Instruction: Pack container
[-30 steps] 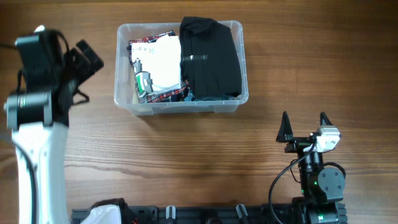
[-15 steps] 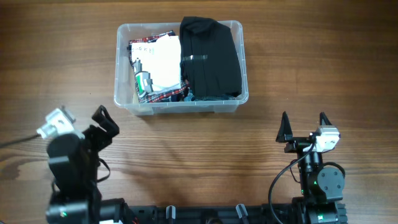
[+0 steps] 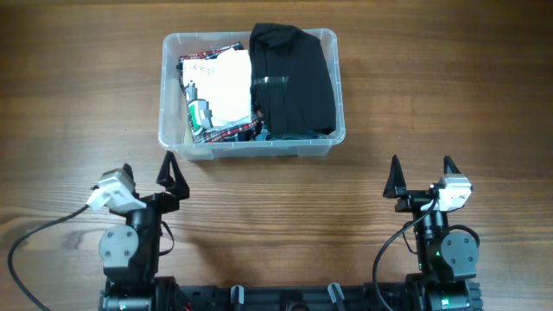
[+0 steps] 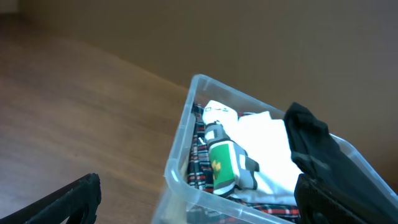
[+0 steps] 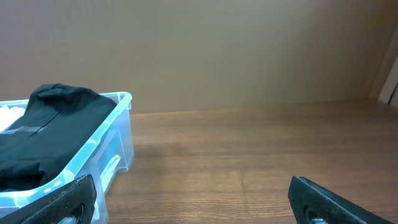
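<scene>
Left gripper [image 3: 147,166]: is pulled back from beside container [image 3: 173,142], now parked at its near side w/ jaws wide, empty. Right gripper [image 3: 422,164]: parked, wide, empty. Packing judged done

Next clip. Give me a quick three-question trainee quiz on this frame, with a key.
1. True or false: seen from overhead, the black garment lies in the right half of the container.
2. The left gripper is: A) open and empty, B) shut on a garment, C) inside the container.
3. What does the right gripper hold?
Key: 1 true; 2 A; 3 nothing.
</scene>
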Robot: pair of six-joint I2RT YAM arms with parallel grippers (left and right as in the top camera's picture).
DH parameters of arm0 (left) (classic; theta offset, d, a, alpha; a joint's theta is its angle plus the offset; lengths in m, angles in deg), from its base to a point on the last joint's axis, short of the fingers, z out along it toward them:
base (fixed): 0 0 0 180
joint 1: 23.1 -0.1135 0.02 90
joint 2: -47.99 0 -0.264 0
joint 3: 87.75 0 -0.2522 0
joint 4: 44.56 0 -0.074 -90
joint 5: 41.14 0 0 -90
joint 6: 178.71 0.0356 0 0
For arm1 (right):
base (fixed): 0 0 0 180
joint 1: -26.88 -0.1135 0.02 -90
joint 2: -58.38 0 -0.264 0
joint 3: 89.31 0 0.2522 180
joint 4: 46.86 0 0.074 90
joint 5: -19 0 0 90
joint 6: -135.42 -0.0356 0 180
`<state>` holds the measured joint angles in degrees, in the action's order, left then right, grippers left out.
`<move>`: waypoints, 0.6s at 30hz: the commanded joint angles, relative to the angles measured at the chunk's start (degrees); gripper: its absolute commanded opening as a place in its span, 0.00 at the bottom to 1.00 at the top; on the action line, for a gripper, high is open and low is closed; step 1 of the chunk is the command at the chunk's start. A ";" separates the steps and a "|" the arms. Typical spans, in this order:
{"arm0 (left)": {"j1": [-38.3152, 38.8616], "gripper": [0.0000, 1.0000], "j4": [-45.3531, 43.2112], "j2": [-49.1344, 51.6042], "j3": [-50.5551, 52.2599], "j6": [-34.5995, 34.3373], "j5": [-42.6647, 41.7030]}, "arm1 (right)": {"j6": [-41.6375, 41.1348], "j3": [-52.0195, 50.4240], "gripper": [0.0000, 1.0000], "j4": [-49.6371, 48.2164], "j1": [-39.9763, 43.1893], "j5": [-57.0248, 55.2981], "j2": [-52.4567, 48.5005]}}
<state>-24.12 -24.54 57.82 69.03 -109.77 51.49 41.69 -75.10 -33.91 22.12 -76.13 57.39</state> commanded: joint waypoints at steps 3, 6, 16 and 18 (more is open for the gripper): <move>0.39 1.00 -1.46 -2.05 2.45 4.63 -0.90 | 0.57 -0.15 1.00 -0.13 0.28 0.68 0.39; 0.39 1.00 -1.64 -3.65 3.61 6.38 -1.11 | 0.59 -0.15 1.00 -0.13 0.28 0.68 0.39; 0.37 1.00 -1.57 -7.54 6.88 7.43 -2.16 | 0.57 -0.15 1.00 -0.13 0.28 0.68 0.39; 0.39 1.00 -1.57 -8.04 7.74 7.41 -2.21 | 0.57 -0.15 1.00 -0.13 0.28 0.68 0.39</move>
<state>-23.94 -25.91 51.19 74.98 -103.89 50.22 41.69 -75.10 -33.89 22.12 -76.13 57.39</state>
